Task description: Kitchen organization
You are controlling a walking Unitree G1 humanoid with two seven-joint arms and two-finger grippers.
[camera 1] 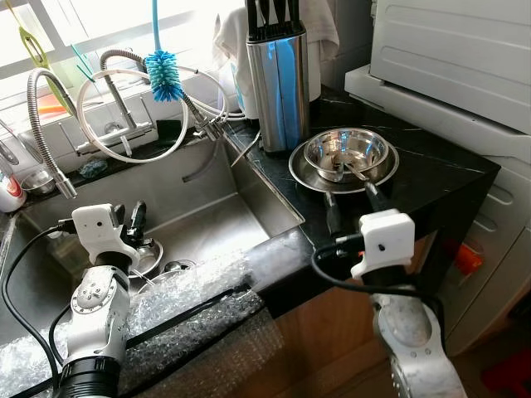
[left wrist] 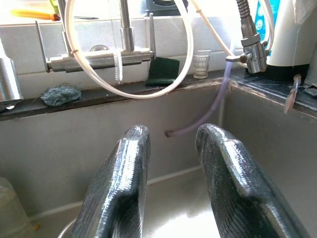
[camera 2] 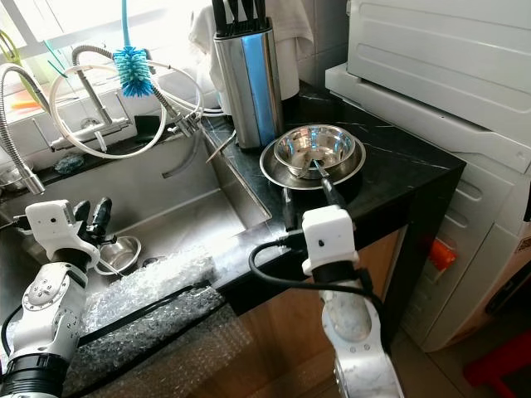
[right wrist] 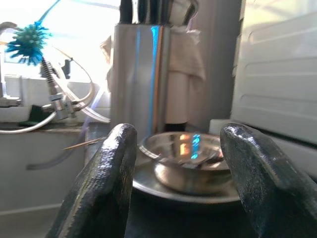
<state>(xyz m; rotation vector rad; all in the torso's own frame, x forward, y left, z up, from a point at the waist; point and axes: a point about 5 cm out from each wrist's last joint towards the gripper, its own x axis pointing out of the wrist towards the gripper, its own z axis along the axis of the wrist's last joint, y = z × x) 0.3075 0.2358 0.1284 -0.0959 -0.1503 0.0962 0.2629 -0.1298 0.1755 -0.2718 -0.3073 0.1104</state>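
A steel bowl (camera 1: 347, 153) sits inside a wider steel plate (camera 1: 300, 172) on the black counter (camera 1: 440, 166), beside a steel knife block (camera 1: 280, 79). My right gripper (camera 1: 353, 207) is open just in front of the plate at the counter's near edge, and its fingers frame the bowl (right wrist: 185, 148) without touching it. My left gripper (camera 1: 127, 215) hangs open over the sink (camera 1: 207, 195), above a small steel bowl (camera 1: 148, 259) on the sink floor. Nothing lies between its fingers (left wrist: 126, 163).
A blue bottle brush (camera 1: 163, 75), hoses and a tap (camera 1: 124, 108) crowd the back of the sink. Bubble wrap (camera 1: 182, 307) covers the near sink edge. A white appliance (camera 1: 448, 50) stands at the right. A green sponge (left wrist: 162, 67) and a small glass (left wrist: 200, 63) rest on the ledge.
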